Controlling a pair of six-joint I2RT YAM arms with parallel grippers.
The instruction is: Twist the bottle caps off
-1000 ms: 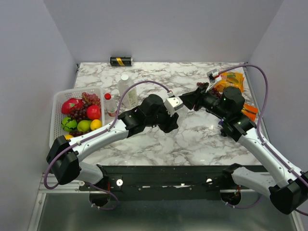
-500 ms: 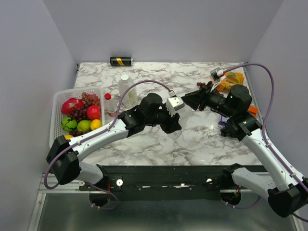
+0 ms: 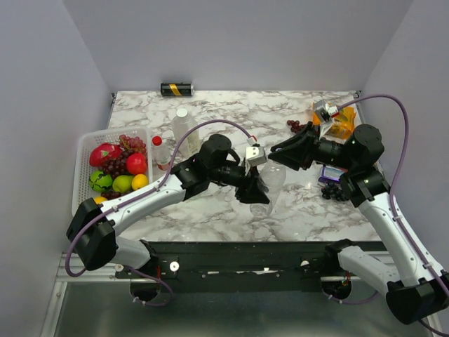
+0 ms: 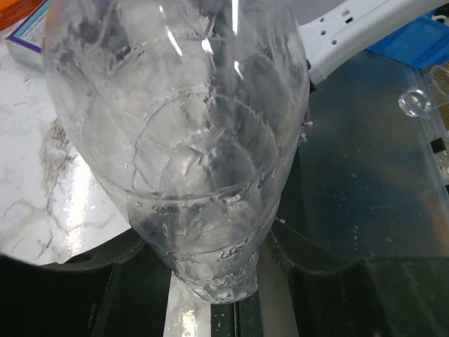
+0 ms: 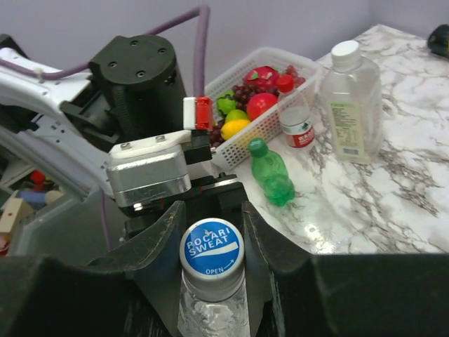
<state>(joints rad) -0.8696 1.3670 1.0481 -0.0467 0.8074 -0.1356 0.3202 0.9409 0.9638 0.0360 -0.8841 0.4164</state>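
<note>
Low in the middle of the top view, the large clear plastic bottle (image 3: 269,188) is tilted, with its base toward the bottom of the frame and its neck toward the top. The left hand (image 3: 259,189) is clenched on its body from the left. In the left wrist view the bottle (image 4: 182,140) fills the upper middle of the frame. The right hand (image 5: 211,223) reaches in from the right. Its two black fingers (image 5: 163,242) press against either side of the blue-and-white printed cap (image 5: 212,249), grasping it.

The left arm crosses the centre of the top view and hides the small green plastic bottle (image 5: 271,172). The right wrist view shows it standing on the worktop just beside the white plastic basket (image 3: 83,151) of mixed fruit at the left.

Against the basket's right wall stands the small clear bottle with red cap and red label (image 3: 161,152). Just above it is the taller clear bottle with a white cap (image 3: 184,130).

At the right, near the right arm, lie a cluster of dark grapes (image 3: 335,191) and a small purple-and-white box (image 3: 330,173). Orange snack packets (image 3: 339,121) lie in the upper right.

The black-and-gold can (image 3: 177,89) lies on its side at the top edge. The worktop (image 3: 210,214) is white marble with grey veins, and plain pale lilac walls (image 3: 238,42) enclose it on three sides.
</note>
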